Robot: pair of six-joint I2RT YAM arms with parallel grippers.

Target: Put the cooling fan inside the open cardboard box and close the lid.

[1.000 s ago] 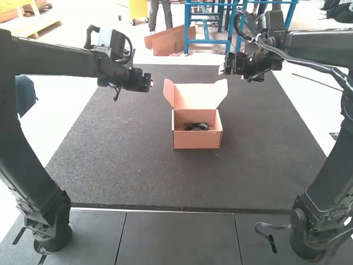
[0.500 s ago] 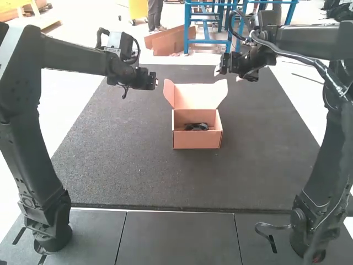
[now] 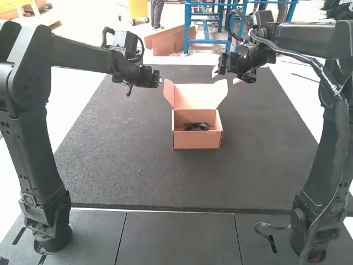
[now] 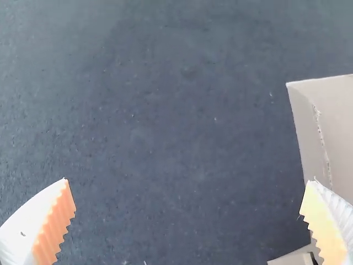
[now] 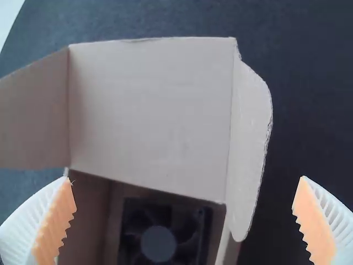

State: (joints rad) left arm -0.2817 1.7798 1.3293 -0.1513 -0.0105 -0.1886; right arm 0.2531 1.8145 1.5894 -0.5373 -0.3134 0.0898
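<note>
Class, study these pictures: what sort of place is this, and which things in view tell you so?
Probably a robot test bench. Two arms, with the left gripper and right gripper open, hang over a dark mat, where an open cardboard box holds a cooling fan.

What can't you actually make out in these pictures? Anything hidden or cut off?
Fan: in the right wrist view the picture's edge cuts part of it off; in the high view the front wall of the box hides most of it.
Box, left wrist view: the edge cuts off all but a flap, part of the lid and a bit of the rim.
Lid, high view: its outer face points away, hidden by the lid itself.
</note>
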